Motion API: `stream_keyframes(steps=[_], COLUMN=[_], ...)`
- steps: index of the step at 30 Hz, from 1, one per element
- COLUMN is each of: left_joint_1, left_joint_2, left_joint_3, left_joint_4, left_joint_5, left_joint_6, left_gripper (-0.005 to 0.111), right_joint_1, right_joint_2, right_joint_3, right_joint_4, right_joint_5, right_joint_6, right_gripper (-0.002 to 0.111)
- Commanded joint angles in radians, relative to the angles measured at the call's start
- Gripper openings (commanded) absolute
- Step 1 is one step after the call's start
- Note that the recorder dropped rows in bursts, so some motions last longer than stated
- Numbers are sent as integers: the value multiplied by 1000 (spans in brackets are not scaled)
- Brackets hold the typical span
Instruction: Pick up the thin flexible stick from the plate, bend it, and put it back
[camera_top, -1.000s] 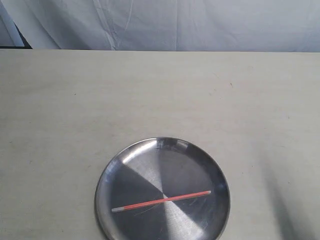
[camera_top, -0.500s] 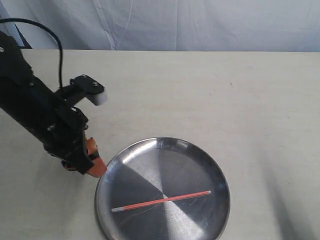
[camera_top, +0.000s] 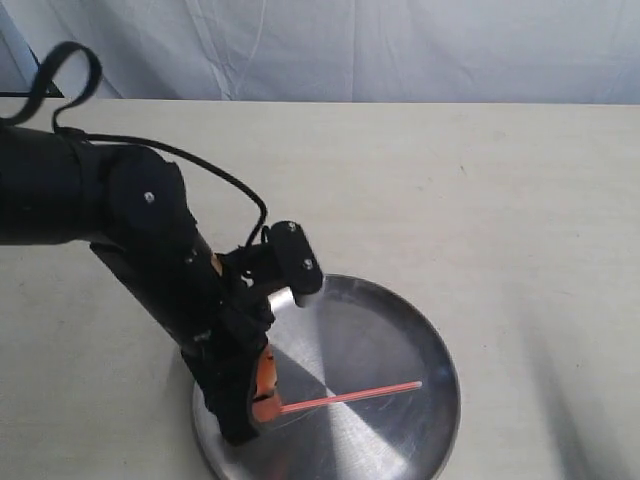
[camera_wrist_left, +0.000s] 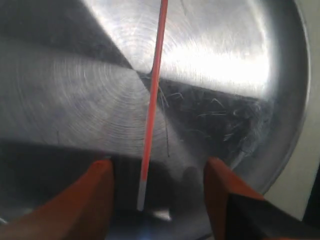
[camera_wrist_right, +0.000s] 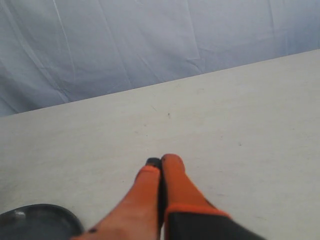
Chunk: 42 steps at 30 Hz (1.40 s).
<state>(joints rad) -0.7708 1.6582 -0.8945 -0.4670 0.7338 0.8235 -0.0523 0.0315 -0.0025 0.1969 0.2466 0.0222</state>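
Note:
The thin orange-red stick (camera_top: 350, 394) lies straight across the round steel plate (camera_top: 400, 320) near the table's front. My left gripper (camera_top: 262, 395) is down over the plate's left side at the stick's left end, which the arm hides in the exterior view. In the left wrist view the stick (camera_wrist_left: 152, 100) runs between the spread orange fingers (camera_wrist_left: 92, 200), its whitish tip low between them; the left gripper (camera_wrist_left: 160, 192) is open and not touching it. My right gripper (camera_wrist_right: 161, 164) is shut with nothing in it, above bare table, out of the exterior view.
The black left arm (camera_top: 130, 230) with its cable reaches in from the left over the pale table (camera_top: 480, 200). A grey cloth backdrop (camera_top: 400, 50) hangs behind the table's far edge. The plate's dark rim (camera_wrist_right: 35, 215) shows in a corner of the right wrist view.
The left arm came into view from the left and moved right and down over the plate, now straddling the stick's left end. The stick and plate have not moved.

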Motion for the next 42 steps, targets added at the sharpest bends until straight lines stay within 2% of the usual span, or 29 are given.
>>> stream_keyframes(steps=[1,20,25,32,38,42], left_joint_1=[-29,-29,-29,-29,-29,-29], left_joint_2=[59,180,187,187,187,187], left_joint_3=[-3,-3,-3,-3,-3,-3], left_joint_4=[119,118,124,205,225,224], left_joint_5=[-15,-60,-75,-77,-77,-77], left_joint_6=[-92,-95,-113,-211,-220,-220], left_gripper=[52,52,48,30,22,0], right_joint_1=[-5,-5,-5,-5,-5,-5], right_joint_2=[-6,-6,-6,-6,-6,-6], right_joint_3=[2,2,2,2,2,2], right_joint_4=[0,0,0,0,0,0], right_joint_5=[-18,-18,-18,-13,-13,-13], right_joint_6=[-3,-3,-3,-3,-3,-3], right_gripper=[0,0,0,0,0,0])
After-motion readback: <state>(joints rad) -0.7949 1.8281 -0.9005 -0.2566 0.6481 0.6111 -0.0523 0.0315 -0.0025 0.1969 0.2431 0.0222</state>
